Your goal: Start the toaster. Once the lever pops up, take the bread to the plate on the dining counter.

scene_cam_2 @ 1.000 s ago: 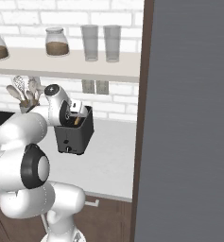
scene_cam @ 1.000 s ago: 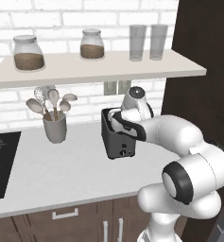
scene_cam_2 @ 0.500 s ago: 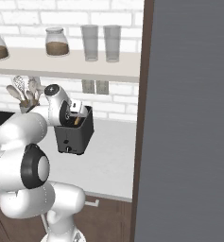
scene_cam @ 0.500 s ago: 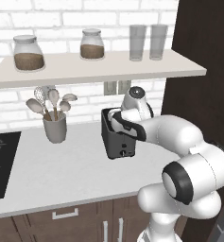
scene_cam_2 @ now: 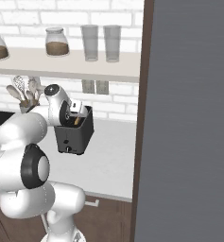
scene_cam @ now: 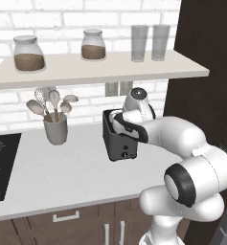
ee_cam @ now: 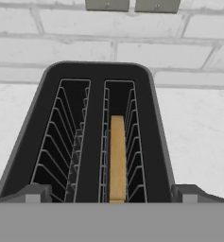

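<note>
The dark toaster [scene_cam: 119, 146] [scene_cam_2: 73, 137] stands on the white worktop against the brick wall. My gripper [scene_cam: 117, 120] [scene_cam_2: 74, 110] hovers just above its top, pointing down into it, open and holding nothing. In the hand view both slots of the toaster [ee_cam: 97, 75] lie directly below, with the gripper [ee_cam: 112, 194] spread wider than the slots. The bread [ee_cam: 116, 156] [scene_cam_2: 77, 121] stands on edge, sunk in the right-hand slot; the left slot holds nothing. The plate and the dining counter are out of view.
A grey utensil cup [scene_cam: 56, 129] stands left of the toaster, and a black cooktop [scene_cam: 0, 167] lies further left. A shelf [scene_cam: 100, 67] with jars and glasses hangs overhead. A tall dark cabinet [scene_cam: 206, 72] [scene_cam_2: 189, 118] closes off the right side.
</note>
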Robot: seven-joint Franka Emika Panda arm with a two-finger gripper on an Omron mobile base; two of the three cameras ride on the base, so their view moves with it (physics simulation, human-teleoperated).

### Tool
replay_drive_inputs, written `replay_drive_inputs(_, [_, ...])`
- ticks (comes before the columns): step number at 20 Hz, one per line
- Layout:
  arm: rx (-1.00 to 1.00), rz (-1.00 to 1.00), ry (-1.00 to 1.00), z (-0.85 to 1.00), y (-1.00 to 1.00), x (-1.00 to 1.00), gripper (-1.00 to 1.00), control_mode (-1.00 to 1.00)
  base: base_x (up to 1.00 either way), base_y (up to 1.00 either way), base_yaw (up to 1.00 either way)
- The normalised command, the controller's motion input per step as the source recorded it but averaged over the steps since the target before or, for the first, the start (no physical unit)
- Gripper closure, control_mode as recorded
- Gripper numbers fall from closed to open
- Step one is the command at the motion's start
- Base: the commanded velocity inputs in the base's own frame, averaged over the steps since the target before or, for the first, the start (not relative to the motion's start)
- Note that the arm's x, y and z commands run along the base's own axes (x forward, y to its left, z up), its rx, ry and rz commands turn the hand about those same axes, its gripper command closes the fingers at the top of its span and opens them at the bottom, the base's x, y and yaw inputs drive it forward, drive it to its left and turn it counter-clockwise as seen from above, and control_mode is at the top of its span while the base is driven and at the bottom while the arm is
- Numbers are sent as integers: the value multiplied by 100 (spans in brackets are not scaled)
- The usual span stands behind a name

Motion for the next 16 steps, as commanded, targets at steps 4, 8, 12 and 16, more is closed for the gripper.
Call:
replay_drive_inputs(4, [0, 0, 0, 0, 0, 0, -100, -100, 0, 0, 0])
replay_drive_inputs(8, [0, 0, 0, 0, 0, 0, -100, -100, 0, 0, 0])
replay_drive_inputs(12, [0, 0, 0, 0, 0, 0, -100, -100, 0, 0, 0])
replay_drive_inputs(16, [0, 0, 0, 0, 0, 0, -100, -100, 0, 0, 0])
